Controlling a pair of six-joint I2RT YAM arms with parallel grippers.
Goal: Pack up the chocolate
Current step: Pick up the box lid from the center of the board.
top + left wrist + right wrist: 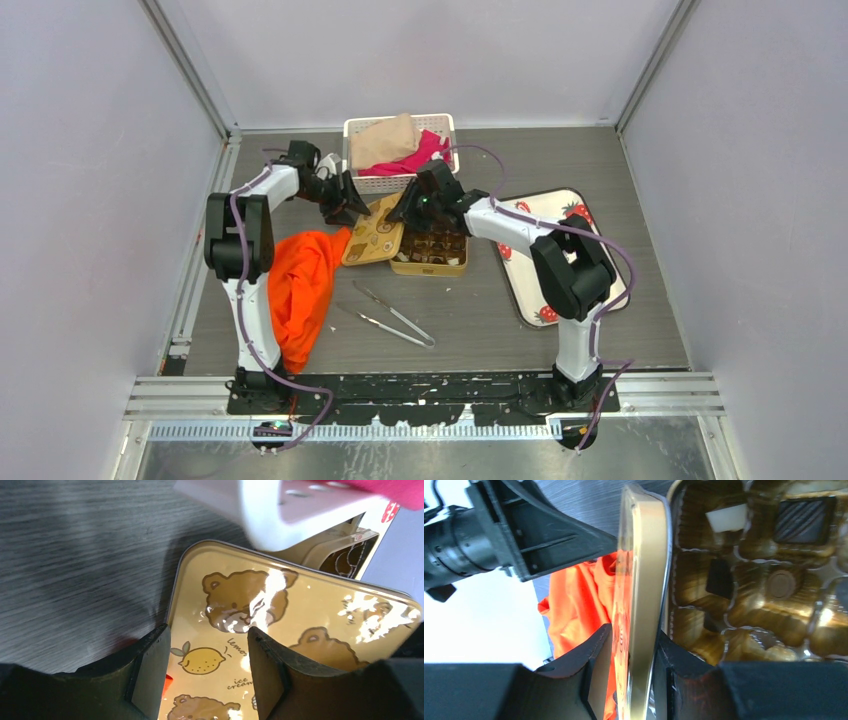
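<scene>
Right gripper (pixel 631 655) clamps the lid (pixel 644 555) edge; chocolate (pixel 804 517) sits in the tin (pixel 754 614) just beside it; left gripper (pixel 207 645) spread over lid.

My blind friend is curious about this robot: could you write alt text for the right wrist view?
The right gripper pinches a gold tin lid, seen edge-on. Right of it, the open tin holds dark chocolates and one white piece in brown compartments; left of it are the left gripper and an orange cloth.
</scene>
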